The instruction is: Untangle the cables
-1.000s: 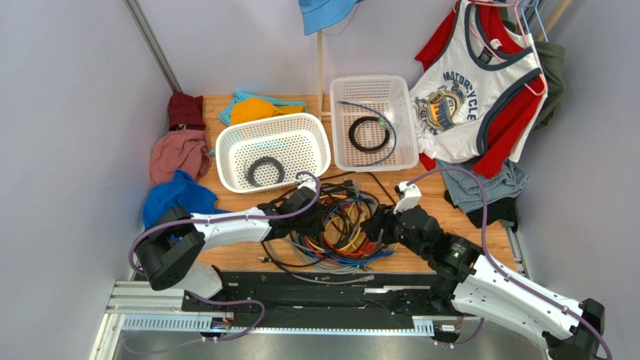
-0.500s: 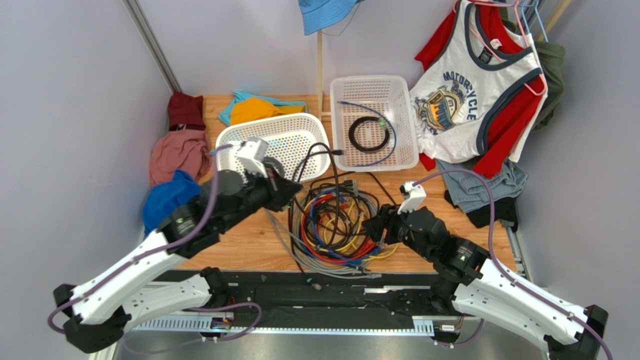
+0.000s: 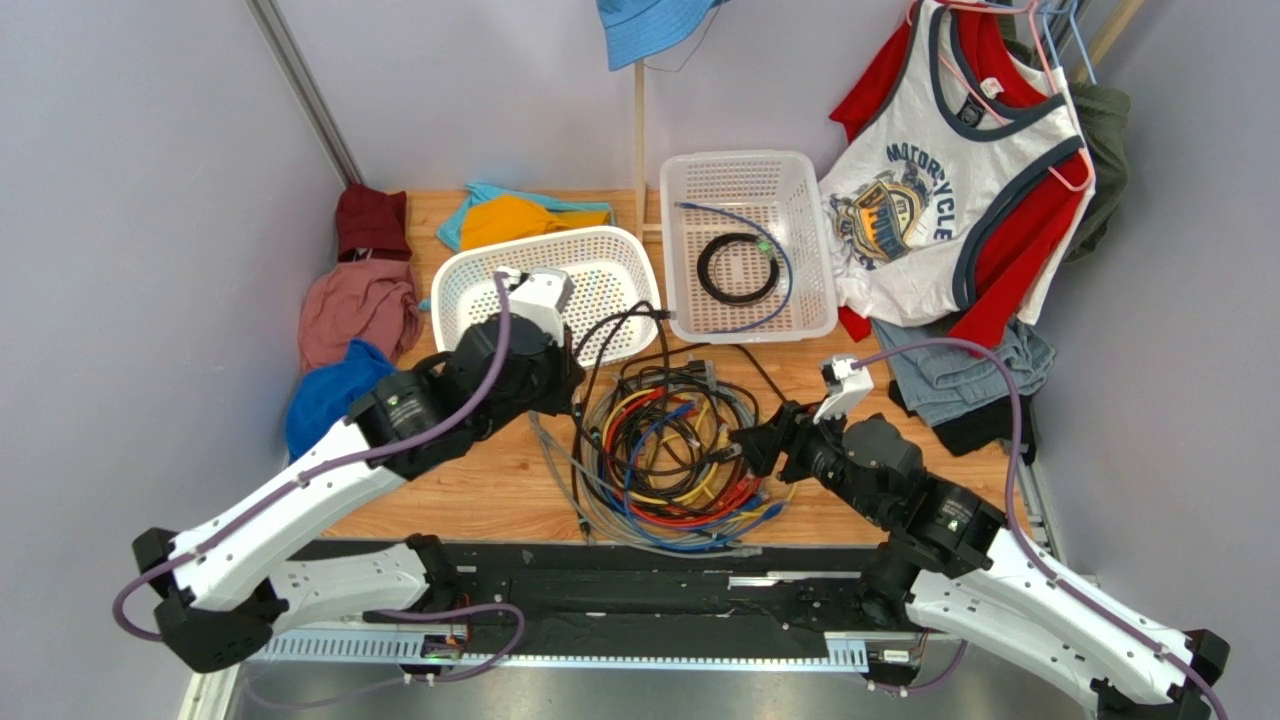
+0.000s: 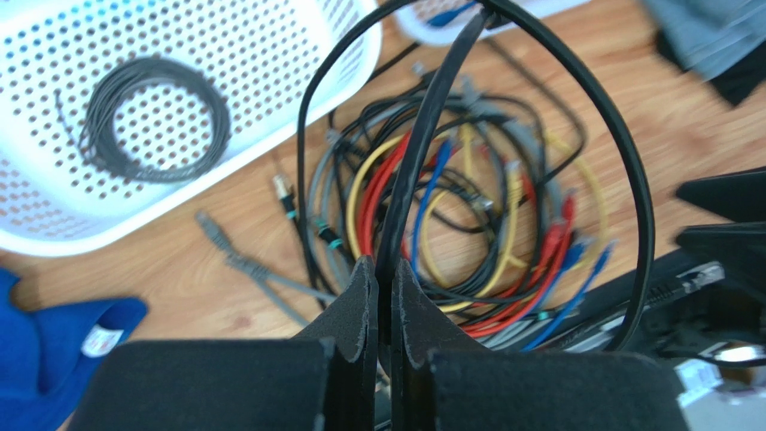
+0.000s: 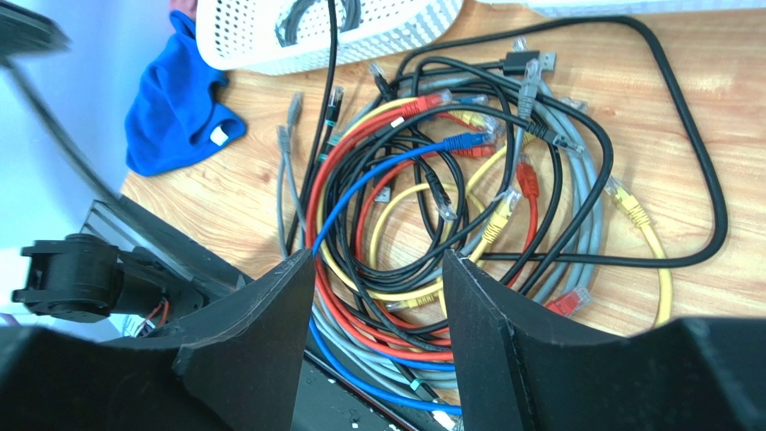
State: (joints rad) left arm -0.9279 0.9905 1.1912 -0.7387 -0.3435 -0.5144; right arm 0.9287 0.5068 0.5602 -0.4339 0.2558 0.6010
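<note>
Left gripper (image 4: 382,269) is pinched tight on one black cable (image 4: 423,153), which rises from between its fingers and loops out ahead of them. The rest of the cables (image 3: 669,450) lie in a heap just beyond and below its tips, with the white basket (image 4: 261,54) off to its left. Right gripper (image 5: 378,269) hangs at the opposite side of the heap, jaws about halfway apart, nothing clamped, blue and red cords running under the gap. The trick now, I'd say: draw the black one up and away slowly, watch where it snags, and have the right gripper pin the heap so the whole lot doesn't ride up with it.
</note>
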